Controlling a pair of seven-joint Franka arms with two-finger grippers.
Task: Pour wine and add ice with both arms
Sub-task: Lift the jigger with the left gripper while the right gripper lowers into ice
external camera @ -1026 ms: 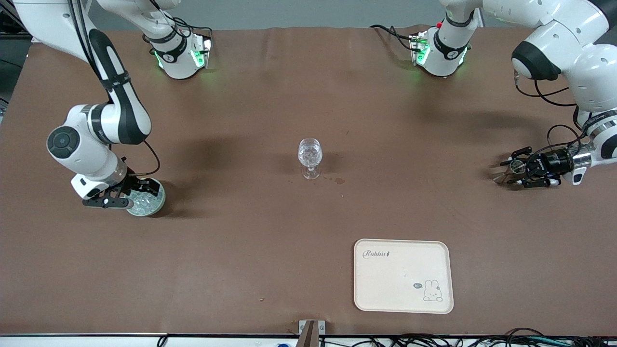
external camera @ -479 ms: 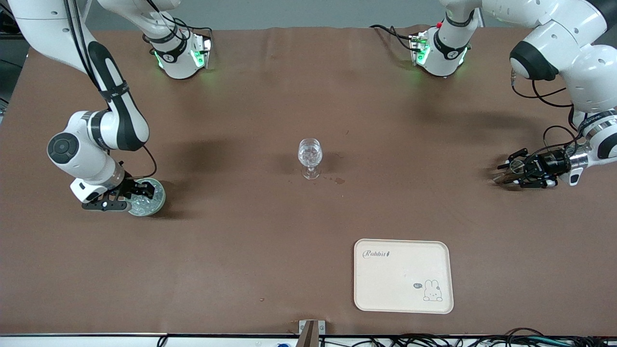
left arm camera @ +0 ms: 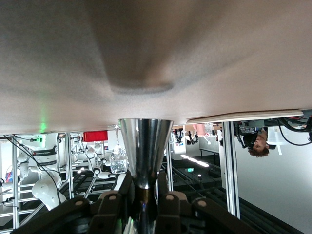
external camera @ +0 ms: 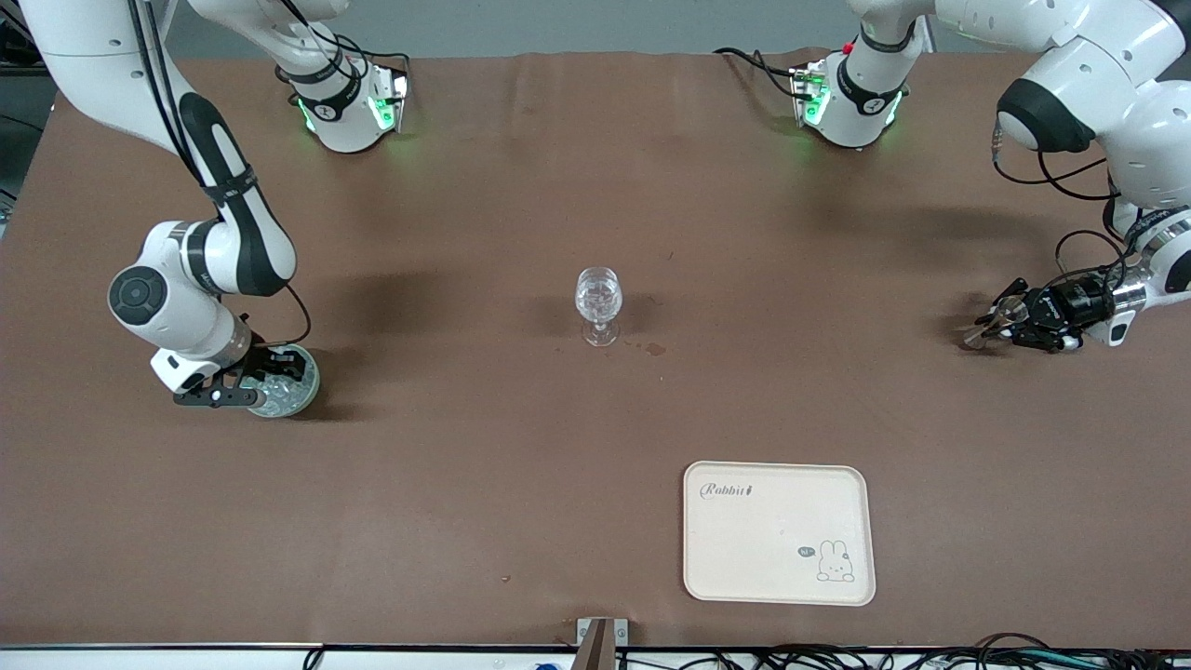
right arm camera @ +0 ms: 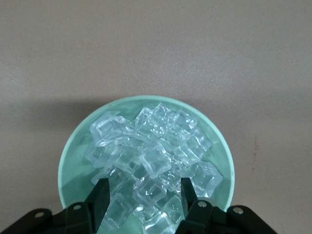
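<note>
A heap of clear ice (right arm camera: 156,151) fills a green bowl (right arm camera: 73,161) near the right arm's end of the table. My right gripper (right arm camera: 145,195) is open just over the ice, one finger on each side of a cube; in the front view it (external camera: 253,383) covers part of the bowl (external camera: 308,383). My left gripper (external camera: 1003,321) is shut on a silvery cone-shaped metal cup (left arm camera: 145,146), held by its narrow waist and kept upright low over the table at the left arm's end. A clear stemmed glass (external camera: 597,302) stands at the table's middle.
A cream tray (external camera: 780,532) with a rabbit print lies nearer the front camera than the glass. A small dark stain (external camera: 654,349) marks the brown cloth beside the glass's foot. Both arm bases (external camera: 349,112) (external camera: 851,102) stand along the top edge.
My left gripper has risen a little, turned and shut on the metal cup. My right gripper has come down over the bowl.
</note>
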